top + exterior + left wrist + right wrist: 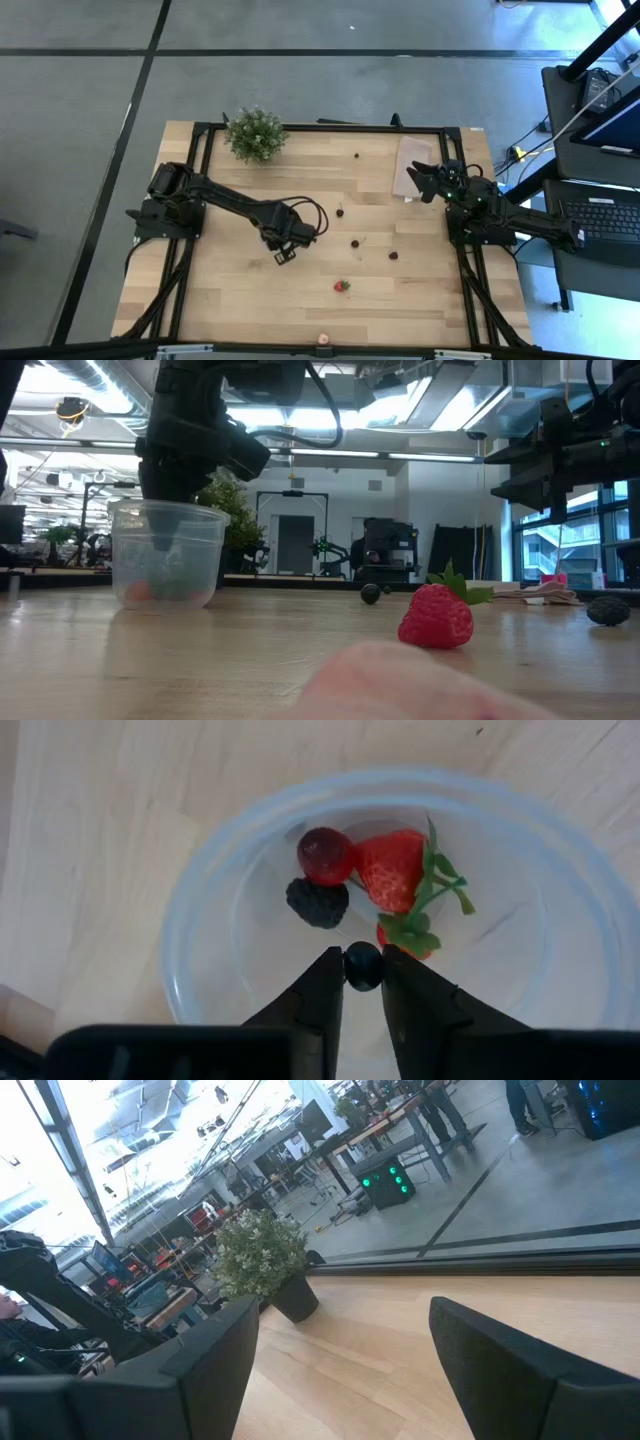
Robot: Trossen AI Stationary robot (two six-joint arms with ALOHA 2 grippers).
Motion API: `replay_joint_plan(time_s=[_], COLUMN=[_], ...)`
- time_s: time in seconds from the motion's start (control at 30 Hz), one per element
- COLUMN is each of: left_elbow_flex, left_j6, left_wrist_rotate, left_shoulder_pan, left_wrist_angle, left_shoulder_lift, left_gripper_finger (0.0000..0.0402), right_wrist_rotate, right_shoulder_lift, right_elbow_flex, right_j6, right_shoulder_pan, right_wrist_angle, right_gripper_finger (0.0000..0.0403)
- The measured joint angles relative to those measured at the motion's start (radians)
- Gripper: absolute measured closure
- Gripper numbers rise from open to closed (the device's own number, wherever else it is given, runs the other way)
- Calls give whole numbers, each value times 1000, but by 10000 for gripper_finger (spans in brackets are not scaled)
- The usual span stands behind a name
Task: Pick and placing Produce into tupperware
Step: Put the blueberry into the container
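A pale wooden table (250,300) fills the middle of a grey-floored workshop, with a potted plant (254,133) at its far left corner and a beige sheet (412,165) at the far right.

The left gripper (363,982) hangs directly over the cup (200,920), its fingers closed to a narrow gap on one small dark berry (363,966). In the cup lie a strawberry (395,870), a red cherry (325,855), a dark knobbly berry (318,903), and what looks like a second strawberry under the green tops, though that one is mostly hidden.

The step in hand looks like the drop. The berry already sits inside the rim, so the fingers need only part a little; lowering slightly first would keep it from bouncing out.

More fruit waits on the table: a strawberry (342,286) near the front, dark berries (355,243) right of the cup, one far off (358,156).

The right gripper (340,1370) waits at the far right over the sheet, fingers spread wide and empty.
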Motion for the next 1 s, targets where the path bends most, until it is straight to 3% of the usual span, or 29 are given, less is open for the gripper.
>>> replay_joint_plan(time_s=[0.67,1.0], left_elbow_flex=[1,93], left_j6=[48,63], left_wrist_rotate=[-40,-172], left_shoulder_pan=[3,-2], left_wrist_angle=[23,-14], left_shoulder_lift=[-14,-269], left_gripper_finger=[300,284], right_wrist_rotate=[0,0], right_shoulder_lift=[0,0], right_elbow_flex=[0,0], right_j6=[-6,-1], right_shoulder_pan=[0,0], right_wrist_angle=[0,0], right_gripper_finger=[108,108])
